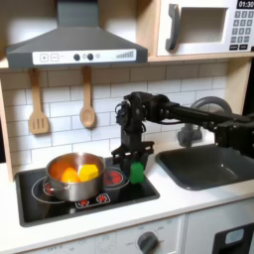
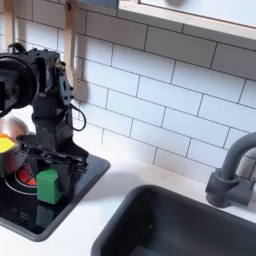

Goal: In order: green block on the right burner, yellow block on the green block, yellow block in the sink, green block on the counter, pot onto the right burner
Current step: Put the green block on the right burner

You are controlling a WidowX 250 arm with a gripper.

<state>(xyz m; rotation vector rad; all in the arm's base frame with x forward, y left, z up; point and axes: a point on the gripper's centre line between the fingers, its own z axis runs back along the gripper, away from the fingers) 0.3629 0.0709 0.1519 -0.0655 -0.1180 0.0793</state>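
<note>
Sink point(image 2: 180, 225) filled the second exterior view's lower right; left-centre, my pincer point(image 2: 47, 172) straddled the green block point(image 2: 47, 186) on the burner point(image 2: 62, 205), grip unclear. I judged a straight lift best.

In the first exterior view the gripper point(image 1: 136, 164) points down over the green block point(image 1: 137, 173), which sits on the cooktop point(image 1: 60, 203) just right of the pot point(image 1: 75, 177); the yellow block point(image 1: 88, 172) lies inside the pot, and the sink point(image 1: 210, 166) is well right of it

Counter point(image 1: 189, 203): cooktop point(image 1: 60, 203), prob. inset.
</note>
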